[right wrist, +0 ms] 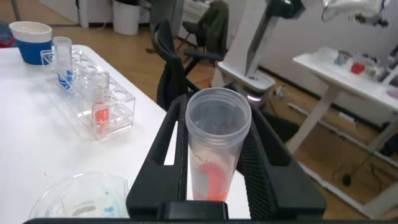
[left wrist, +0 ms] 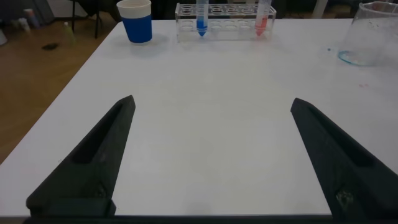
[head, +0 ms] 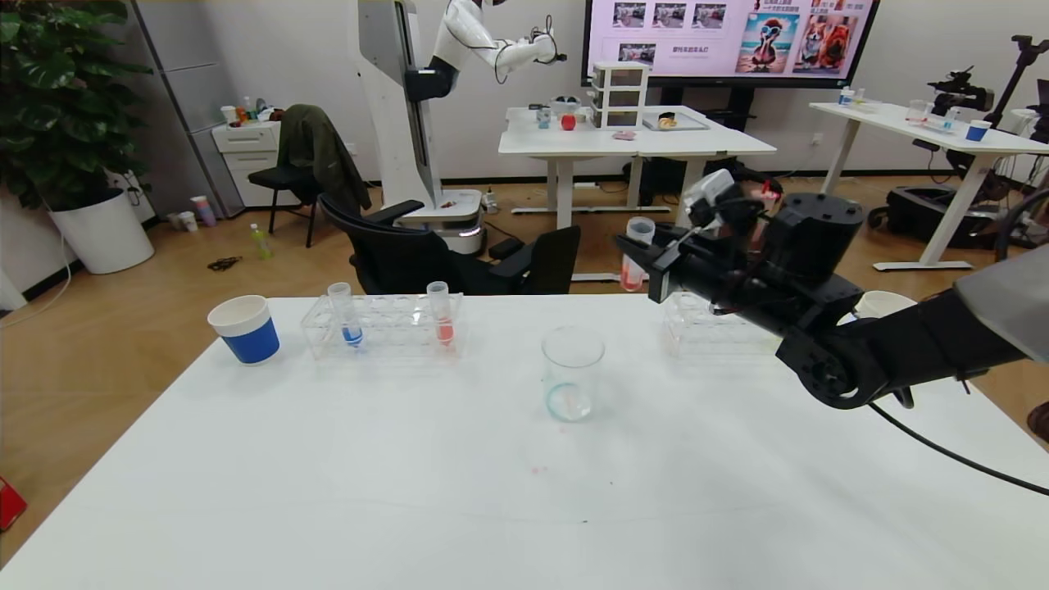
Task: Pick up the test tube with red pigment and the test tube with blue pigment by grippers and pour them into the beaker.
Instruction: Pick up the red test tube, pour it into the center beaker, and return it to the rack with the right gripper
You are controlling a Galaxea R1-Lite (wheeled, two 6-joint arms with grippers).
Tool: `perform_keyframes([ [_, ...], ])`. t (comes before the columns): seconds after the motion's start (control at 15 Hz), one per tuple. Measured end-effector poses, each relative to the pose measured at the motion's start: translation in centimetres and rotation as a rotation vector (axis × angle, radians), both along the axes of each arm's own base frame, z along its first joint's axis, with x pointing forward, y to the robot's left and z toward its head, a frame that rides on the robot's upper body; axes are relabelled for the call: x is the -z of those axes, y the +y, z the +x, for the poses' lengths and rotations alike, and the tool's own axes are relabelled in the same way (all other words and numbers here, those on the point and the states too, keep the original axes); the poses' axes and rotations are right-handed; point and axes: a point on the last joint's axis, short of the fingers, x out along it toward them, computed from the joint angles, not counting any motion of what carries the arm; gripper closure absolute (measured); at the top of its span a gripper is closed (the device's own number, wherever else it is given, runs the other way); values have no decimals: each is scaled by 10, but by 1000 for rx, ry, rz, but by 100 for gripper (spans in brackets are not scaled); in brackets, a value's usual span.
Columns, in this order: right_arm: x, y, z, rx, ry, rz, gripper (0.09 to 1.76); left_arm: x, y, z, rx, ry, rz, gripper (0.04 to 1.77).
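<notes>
My right gripper [head: 638, 248] is shut on a test tube with red pigment [head: 634, 256], held upright in the air to the right of and behind the beaker [head: 572, 373]. The right wrist view shows this tube [right wrist: 214, 155] between the black fingers [right wrist: 161, 149], its mouth open, with the beaker [right wrist: 78, 199] below it. A second red tube [head: 441, 315] and the test tube with blue pigment [head: 346, 315] stand in a clear rack [head: 385, 332] at the back left. My left gripper [left wrist: 212, 102] is open and empty over bare table, out of the head view.
A blue-banded paper cup [head: 245, 328] stands left of the rack. A second clear rack [head: 705, 332] sits under my right arm, with a white cup [head: 881, 303] behind it. The beaker holds a blue trace at the bottom. The white table [head: 328, 475] stretches toward me.
</notes>
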Motion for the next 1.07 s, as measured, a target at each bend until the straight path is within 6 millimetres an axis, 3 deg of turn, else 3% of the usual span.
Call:
perform_keyframes([
  [0.47,42,10,14,-97,-237,-200,133,0,0,0,0,0,0,7],
  [1.07,53,13,19,-208,-462,-379,133,0,0,0,0,0,0,7],
])
